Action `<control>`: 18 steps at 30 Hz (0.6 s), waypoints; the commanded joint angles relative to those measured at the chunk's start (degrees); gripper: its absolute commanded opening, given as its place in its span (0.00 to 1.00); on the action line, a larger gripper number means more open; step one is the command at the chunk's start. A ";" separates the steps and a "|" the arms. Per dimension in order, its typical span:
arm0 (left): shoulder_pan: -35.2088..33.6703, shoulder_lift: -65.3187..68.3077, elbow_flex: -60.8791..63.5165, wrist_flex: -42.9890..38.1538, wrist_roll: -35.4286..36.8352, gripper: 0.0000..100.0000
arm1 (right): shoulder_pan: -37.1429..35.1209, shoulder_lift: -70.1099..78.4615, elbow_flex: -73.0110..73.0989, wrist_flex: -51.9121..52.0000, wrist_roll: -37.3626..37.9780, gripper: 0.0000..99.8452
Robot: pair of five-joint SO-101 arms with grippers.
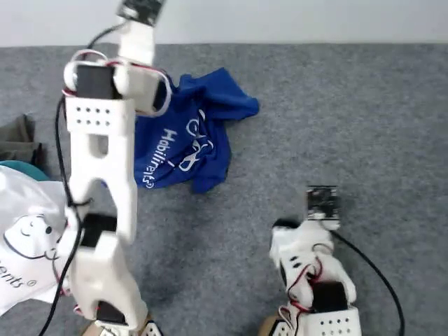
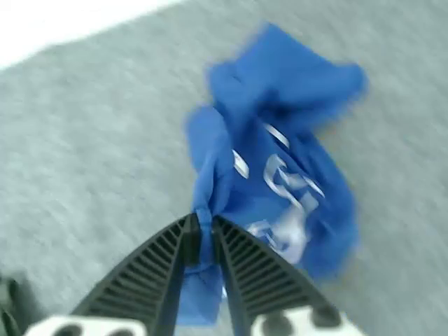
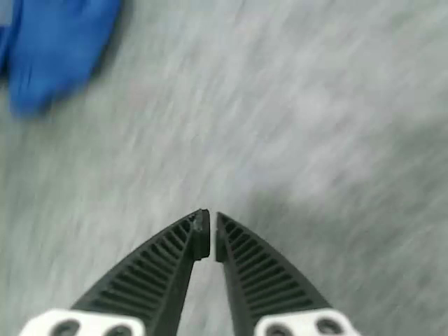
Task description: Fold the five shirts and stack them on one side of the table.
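Where the left gripper (image 2: pixel 203 229) closes: on a raised fold of the blue shirt (image 2: pixel 280 140), with both black fingers pressed together and the cloth pinched between their tips.
Blue shirt: crumpled on the grey worktop (image 1: pixel 350 105) towards the far side, left of the middle. White print faces up, and one bunched part points to the right.
Pinched fold: it runs as a narrow ridge from the bulk of the shirt to the gripper tips.
Left arm (image 1: pixel 101 161): white, stretching from the near left edge to the far side. Its upper part covers the left edge of the blue shirt.
Right gripper (image 3: pixel 210 234): fingers brought together with only a sliver between the tips, holding nothing, above bare grey worktop.
Right arm (image 1: pixel 308 259): folded back at the near right, well apart from the blue shirt.
White shirt (image 1: pixel 28 210): at the left edge, near side, partly under the left arm, with dark print showing.
Teal piece (image 1: pixel 17 168): just beyond the white shirt, at the left edge.
Olive-grey cloth (image 1: pixel 17 136): farther along the same edge.
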 commanded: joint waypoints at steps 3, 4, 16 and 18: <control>7.21 -23.12 31.60 1.23 -2.37 0.00 | 5.49 -0.75 0.62 -14.55 -0.18 0.11; 8.18 -26.20 36.44 1.23 -2.99 0.00 | 5.93 -0.75 0.62 -16.40 -0.18 0.11; 8.88 -56.44 77.32 1.14 -7.21 0.00 | 5.76 -0.04 -5.89 -22.11 -0.18 0.02; 5.63 -59.52 79.34 1.14 -7.30 0.00 | 3.82 0.57 -8.62 -20.79 -0.18 0.00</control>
